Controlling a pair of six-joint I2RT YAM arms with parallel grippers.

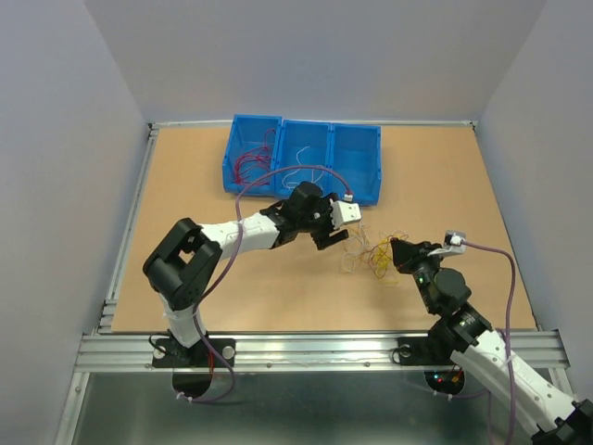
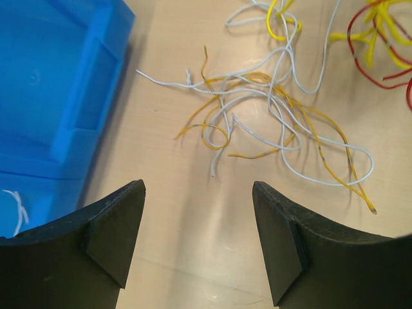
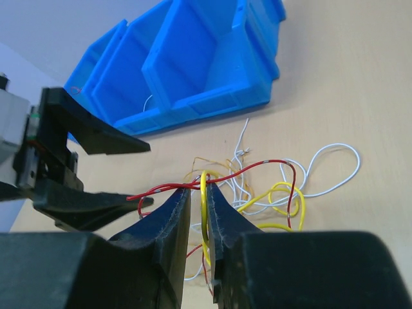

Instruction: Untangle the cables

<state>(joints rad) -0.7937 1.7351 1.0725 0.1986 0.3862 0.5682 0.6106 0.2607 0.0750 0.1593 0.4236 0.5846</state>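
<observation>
The cables (image 1: 371,255) are a tangle of thin red, yellow, orange and white wires on the wooden table, right of centre. My left gripper (image 1: 338,236) is open and empty, just left of the tangle. In the left wrist view, white and orange wires (image 2: 257,109) lie beyond its open fingers (image 2: 199,187). My right gripper (image 1: 398,248) sits at the tangle's right side. In the right wrist view its jaws (image 3: 198,193) are nearly closed on a yellow wire loop (image 3: 205,199), with a red wire (image 3: 257,166) draped across the tips. The left gripper (image 3: 154,172) shows there too.
A row of three blue bins (image 1: 301,158) stands at the back of the table. The left bin holds red wires (image 1: 250,165) and the middle one a white wire (image 1: 301,153). The bin's corner (image 2: 51,96) is close to the left gripper's left.
</observation>
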